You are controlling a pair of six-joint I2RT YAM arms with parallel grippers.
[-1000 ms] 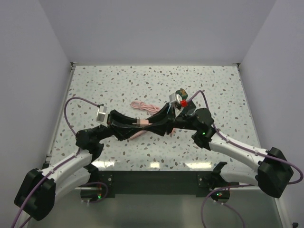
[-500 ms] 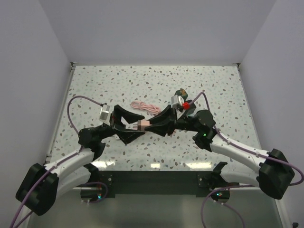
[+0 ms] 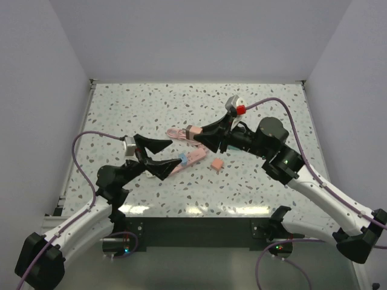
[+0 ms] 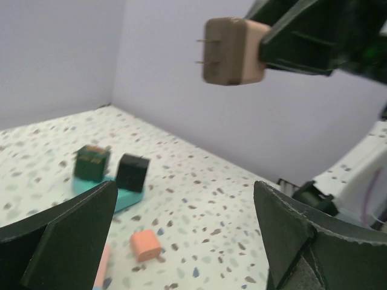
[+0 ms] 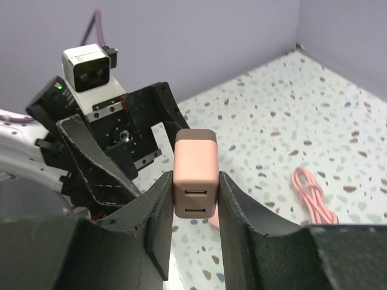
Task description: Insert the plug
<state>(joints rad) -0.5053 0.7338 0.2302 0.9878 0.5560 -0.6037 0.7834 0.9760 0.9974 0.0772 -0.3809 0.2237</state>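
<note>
The plug is a pale pinkish-beige block. My right gripper is shut on it and holds it in the air above the table's middle. The right wrist view shows the plug pinched between the fingers, two slots facing the camera. Its two prongs point left in the left wrist view, where the plug hangs high up. My left gripper stands open and empty to the lower left of the plug. Its tips are high above the level of the pink power strip, which lies flat on the table.
A small pink-orange block lies right of the strip. A coiled pink cable lies behind it. The left wrist view shows a teal base carrying a black block and a green block. White walls enclose the table.
My left gripper has opened, let go and drawn back to the left. The right gripper has lifted the plug up and toward the back right, uncovering the power strip.
</note>
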